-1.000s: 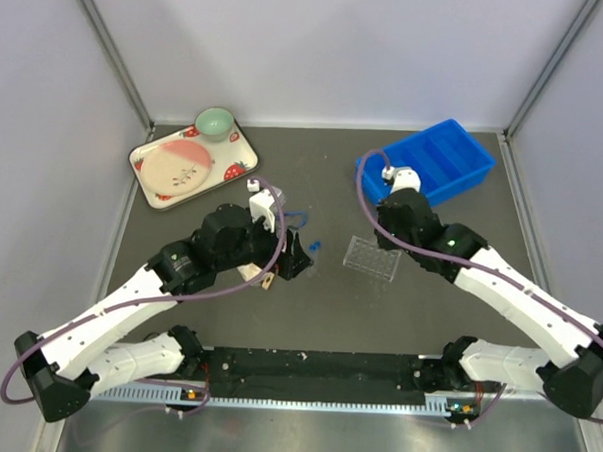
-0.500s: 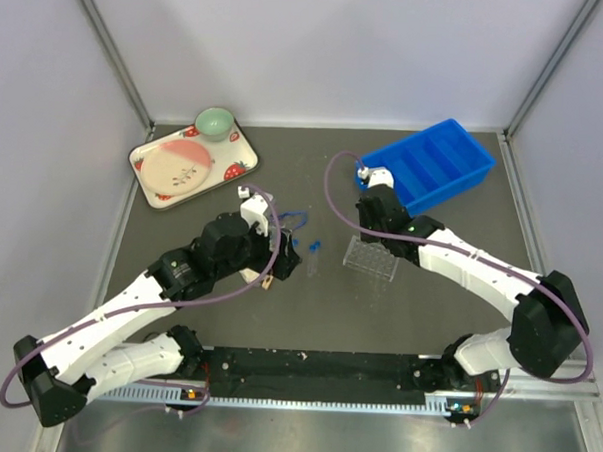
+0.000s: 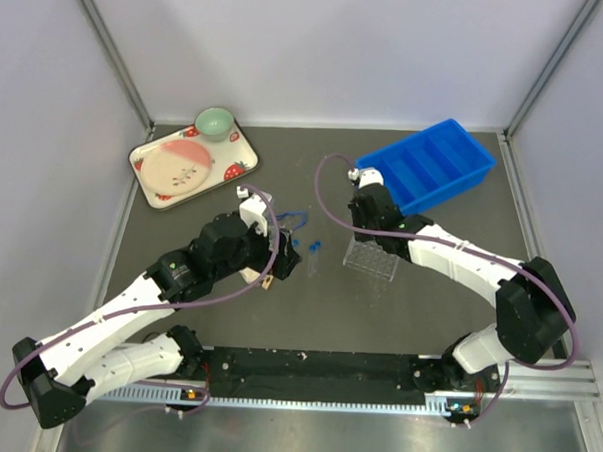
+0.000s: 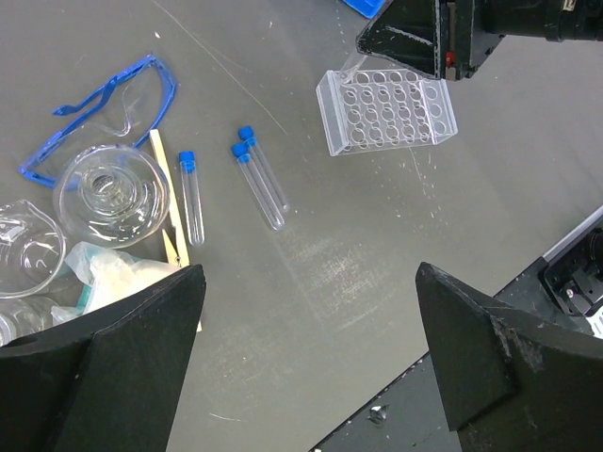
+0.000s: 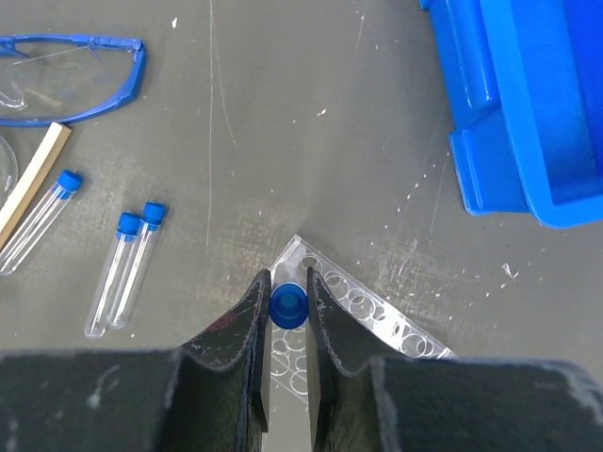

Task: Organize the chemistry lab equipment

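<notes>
My right gripper [image 5: 288,281] is shut on a blue-capped tube [image 5: 288,304], held upright over the left corner of the clear tube rack [image 5: 377,325]. From above, the right gripper [image 3: 360,232] hangs at the rack's [image 3: 372,259] far left end. Three more blue-capped tubes [image 4: 259,184] lie flat on the table to the rack's left. My left gripper [image 4: 311,273] is open and empty above bare table, near those tubes. Beside it sit three glass vessels [image 4: 111,188], a thin wooden stick [image 4: 165,202] and a whitish wad [image 4: 113,278].
A blue compartment bin [image 3: 429,167] stands at the back right, close behind the right wrist. Blue-framed safety goggles [image 4: 104,108] lie by the glass vessels. The strawberry-print tray [image 3: 144,162] with a pink plate and green bowl [image 3: 215,123] sits at the back left.
The right arm has swung left from the blue bin, carrying the tube over the rack's left end. The left gripper has hardly moved.
</notes>
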`<state>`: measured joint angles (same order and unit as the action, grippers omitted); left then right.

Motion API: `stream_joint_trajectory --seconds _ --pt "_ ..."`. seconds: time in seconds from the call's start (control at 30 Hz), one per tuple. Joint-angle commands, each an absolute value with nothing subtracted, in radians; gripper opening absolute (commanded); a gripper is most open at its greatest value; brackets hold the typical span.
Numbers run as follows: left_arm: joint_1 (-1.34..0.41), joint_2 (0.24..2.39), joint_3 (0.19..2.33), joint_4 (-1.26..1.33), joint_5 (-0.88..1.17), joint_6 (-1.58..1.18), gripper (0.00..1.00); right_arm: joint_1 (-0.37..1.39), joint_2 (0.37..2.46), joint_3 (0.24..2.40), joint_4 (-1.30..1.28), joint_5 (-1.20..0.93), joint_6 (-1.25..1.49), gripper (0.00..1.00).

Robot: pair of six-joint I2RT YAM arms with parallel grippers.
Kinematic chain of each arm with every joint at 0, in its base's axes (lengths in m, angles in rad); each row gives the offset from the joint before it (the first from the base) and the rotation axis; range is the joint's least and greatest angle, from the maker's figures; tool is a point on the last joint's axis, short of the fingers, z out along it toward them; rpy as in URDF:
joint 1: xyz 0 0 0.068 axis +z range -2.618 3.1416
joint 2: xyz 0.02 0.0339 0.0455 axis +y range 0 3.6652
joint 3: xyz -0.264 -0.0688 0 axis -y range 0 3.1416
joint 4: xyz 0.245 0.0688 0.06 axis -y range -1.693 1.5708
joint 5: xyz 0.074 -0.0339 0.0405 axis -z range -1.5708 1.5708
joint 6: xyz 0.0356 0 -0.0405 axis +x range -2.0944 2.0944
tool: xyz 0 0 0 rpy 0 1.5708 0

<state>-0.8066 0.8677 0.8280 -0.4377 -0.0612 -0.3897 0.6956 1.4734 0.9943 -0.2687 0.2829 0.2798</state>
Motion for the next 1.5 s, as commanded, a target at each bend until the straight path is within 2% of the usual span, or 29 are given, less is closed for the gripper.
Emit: stream_joint_trajectory --seconds 0.0,1.47 --pt "-0.808 0.85 0.824 -0.382 -0.069 -0.373 0.99 0.681 1.48 1.005 -0.224 0.295 0.265 0.0" --pt "-0.808 0.848 0.808 -0.371 -0.061 -0.38 0.99 0.666 1.526 0.911 -0.175 0.279 0.302 0.0"
